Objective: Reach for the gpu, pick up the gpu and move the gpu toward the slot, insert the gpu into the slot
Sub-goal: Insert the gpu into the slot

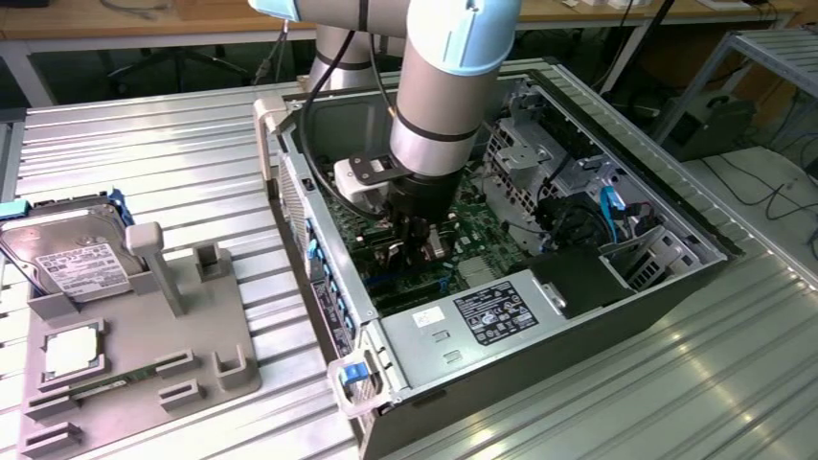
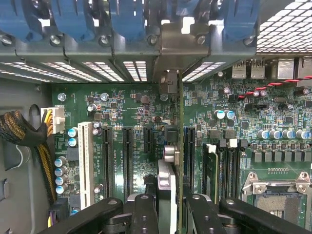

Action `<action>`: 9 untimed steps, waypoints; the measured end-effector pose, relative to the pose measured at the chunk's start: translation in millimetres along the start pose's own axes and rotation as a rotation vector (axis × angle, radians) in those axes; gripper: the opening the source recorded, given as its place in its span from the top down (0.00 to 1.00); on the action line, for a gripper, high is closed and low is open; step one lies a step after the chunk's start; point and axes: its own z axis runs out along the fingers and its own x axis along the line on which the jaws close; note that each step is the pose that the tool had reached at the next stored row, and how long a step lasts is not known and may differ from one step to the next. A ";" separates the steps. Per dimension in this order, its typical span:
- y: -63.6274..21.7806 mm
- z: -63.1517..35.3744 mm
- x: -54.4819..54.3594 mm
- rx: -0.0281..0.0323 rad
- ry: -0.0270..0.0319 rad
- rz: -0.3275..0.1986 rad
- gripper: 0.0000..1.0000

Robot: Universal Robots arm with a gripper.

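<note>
In the exterior view my gripper (image 1: 416, 251) reaches down into the open computer case (image 1: 665, 206), just above the green motherboard (image 1: 480, 235). In the wrist view the gpu (image 2: 181, 122) shows edge-on as a thin green card standing upright. Its silver bracket (image 2: 168, 80) lies at the case's rear wall. The gripper (image 2: 173, 207) is shut on the card, with a black finger (image 2: 146, 214) on each side. The card runs along a long black slot (image 2: 190, 151) on the board. Whether its lower edge sits in the slot I cannot tell.
More black slots (image 2: 127, 156) and a white slot (image 2: 85, 156) lie beside the card, with memory clips (image 2: 222, 144) and the processor socket (image 2: 278, 195) on the other side. A power supply (image 1: 492, 311) sits at the case's near side. Outside, a grey holder (image 1: 217, 369) carries a hard drive (image 1: 71, 254) and a processor chip (image 1: 73, 350).
</note>
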 end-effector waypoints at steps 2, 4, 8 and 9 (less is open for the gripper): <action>1.4 3.2 0.1 -0.0007 0.0006 0.000 0.72; 1.3 3.6 0.1 -0.0003 0.0002 0.000 0.72; 1.4 3.6 0.1 -0.0003 0.0002 0.000 0.72; 1.4 3.6 0.1 -0.0003 0.0001 0.000 0.72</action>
